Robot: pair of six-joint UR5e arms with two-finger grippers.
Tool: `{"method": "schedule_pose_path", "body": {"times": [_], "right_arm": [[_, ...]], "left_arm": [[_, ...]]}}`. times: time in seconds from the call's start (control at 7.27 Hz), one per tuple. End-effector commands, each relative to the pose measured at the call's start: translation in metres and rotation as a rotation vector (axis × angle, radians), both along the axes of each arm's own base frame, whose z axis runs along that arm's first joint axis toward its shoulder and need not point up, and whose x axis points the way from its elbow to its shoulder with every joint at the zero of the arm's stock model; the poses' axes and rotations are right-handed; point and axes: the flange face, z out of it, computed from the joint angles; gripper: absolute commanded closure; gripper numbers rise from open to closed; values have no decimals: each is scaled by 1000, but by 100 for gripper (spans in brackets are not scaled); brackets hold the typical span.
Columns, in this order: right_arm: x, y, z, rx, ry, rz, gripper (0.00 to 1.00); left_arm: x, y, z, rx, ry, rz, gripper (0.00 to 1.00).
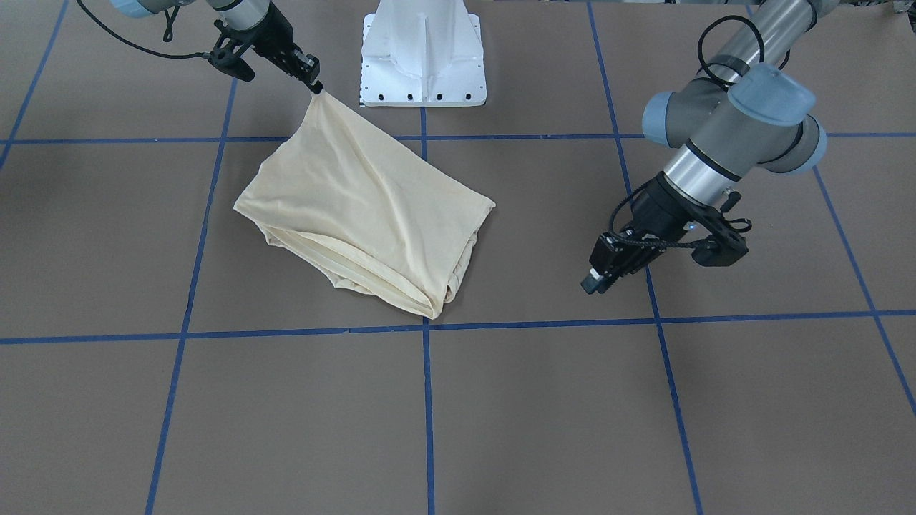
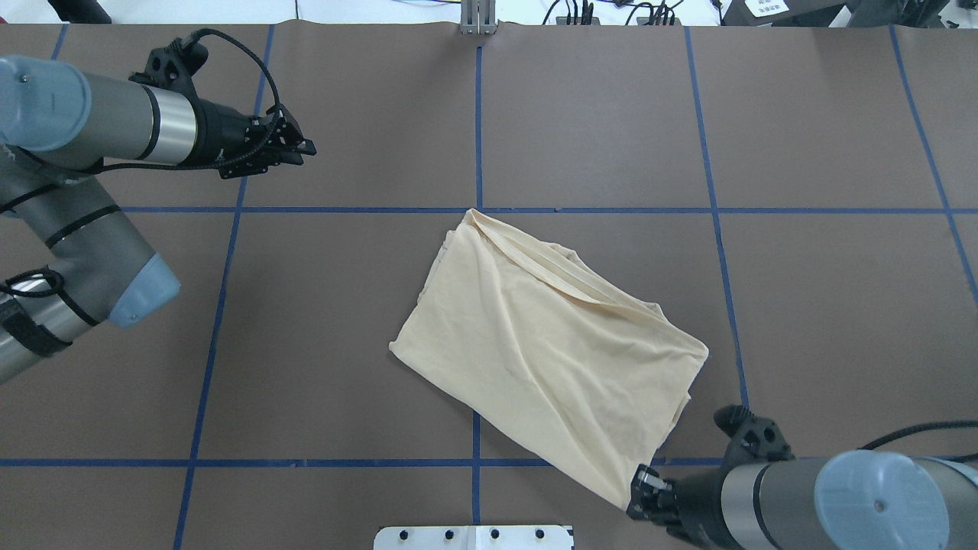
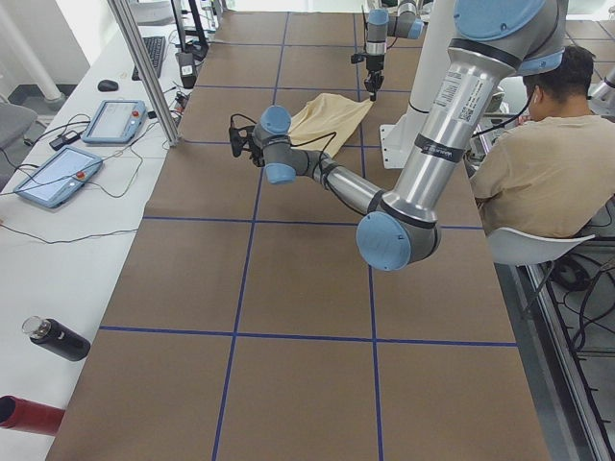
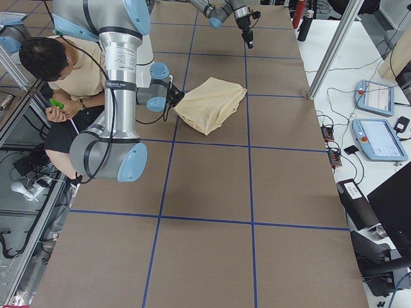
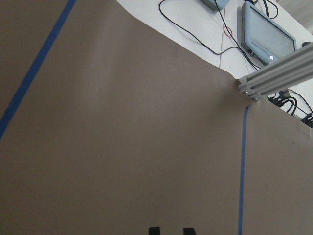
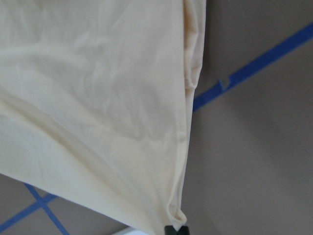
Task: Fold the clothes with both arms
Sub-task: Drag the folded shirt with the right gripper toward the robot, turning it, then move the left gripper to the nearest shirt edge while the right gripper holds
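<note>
One cream shirt (image 1: 365, 207) lies folded into a rough oblong on the brown worktop (image 1: 501, 415), a little out from the white base (image 1: 422, 57) and toward the right arm's side of it. Layered folded edges show along the side farthest from the base. The corner nearest the base is lifted off the worktop and drawn to a point. The right end effector (image 1: 315, 87) is closed on that corner, just beside the base. The left end effector (image 1: 590, 282) hangs over bare worktop on the base's other side, well apart from the shirt. Its fingers (image 5: 154, 230) stand a narrow gap apart with nothing between them. A seated person (image 3: 548, 163) is behind the base.
</note>
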Motion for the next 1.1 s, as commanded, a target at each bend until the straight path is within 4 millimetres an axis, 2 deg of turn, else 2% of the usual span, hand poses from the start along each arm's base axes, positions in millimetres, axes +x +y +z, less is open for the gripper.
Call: {"method": "schedule_pose_path", "body": {"times": [0.0,0.14,0.28,0.41,0.55,0.69,0.83,0.96], "right_arm": [[-11,50,9,47,19,-41,0],[-8,50,2,49,4,-35,0],[13,32,-18,45,-36,-1,0],[34,-16,-25,47,-49,100,0],[48,-62,-15,13,-27,148,0],[60,-121,-9,-24,-30,182,0],[66,-174,-9,-5,-42,197,0],[73,-198,12,16,-1,218,0]], "left_arm": [[26,85,-12,-89,82,107,46],[33,119,-11,-131,99,132,45],[42,150,-7,-146,97,134,45],[73,168,-6,-179,42,124,42],[117,188,-20,-195,-22,131,42],[148,198,-37,-205,-72,135,42],[160,194,-34,-209,-116,126,42],[170,189,-23,-209,-144,107,43]]}}
